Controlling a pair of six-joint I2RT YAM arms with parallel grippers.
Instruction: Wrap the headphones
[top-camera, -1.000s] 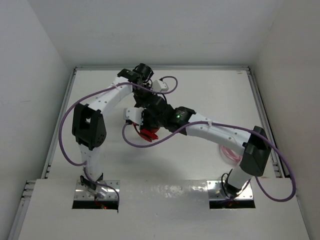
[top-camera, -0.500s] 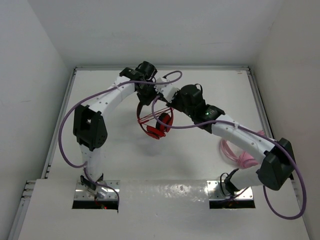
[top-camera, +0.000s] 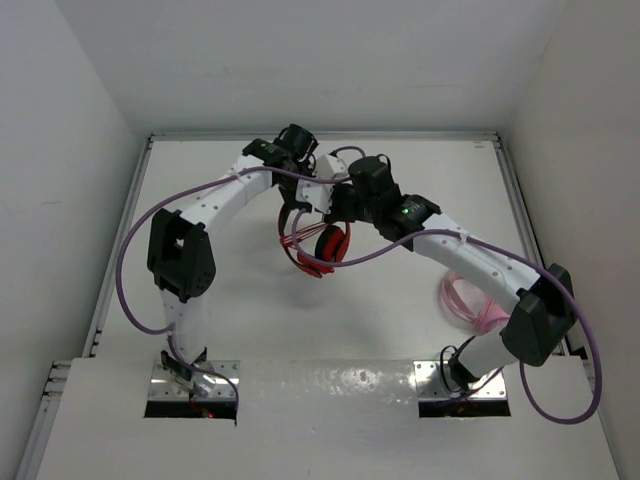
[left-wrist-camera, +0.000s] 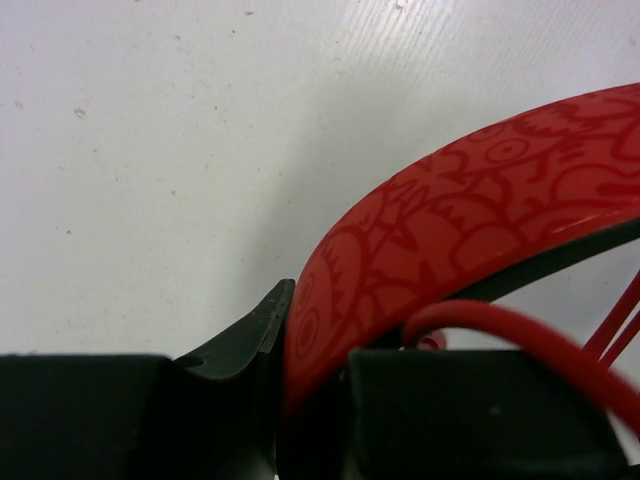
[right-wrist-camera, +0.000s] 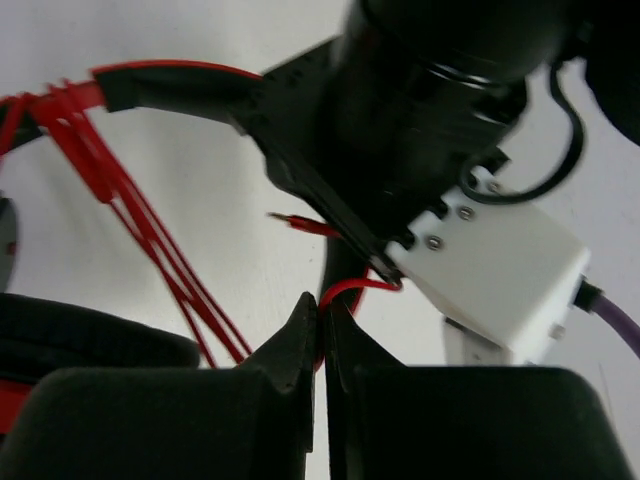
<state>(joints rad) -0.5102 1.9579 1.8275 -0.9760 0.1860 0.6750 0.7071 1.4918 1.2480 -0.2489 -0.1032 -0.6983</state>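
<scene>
I'm seeing the left gripper (left-wrist-camera: 315, 350) clamping the red headband (left-wrist-camera: 450, 220) of the headphones (top-camera: 325, 245) — the right gripper (right-wrist-camera: 320, 310) is pinching the thin red cable (right-wrist-camera: 150, 230) between its 2 fingers (right-wrist-camera: 260, 380).

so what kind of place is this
Probably a robot lab test cell: a left arm and right arm bolted at the near edge of a white table, plain white walls boxing it in, red headphones and pink headphones as props.

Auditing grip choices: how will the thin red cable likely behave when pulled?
Probably floppy: the cable bends into a tight little loop at the right gripper. Likely light, and thin enough that it may slip from that shut grip. It seems apt to tangle, with several strands crossing below the headband.
</scene>
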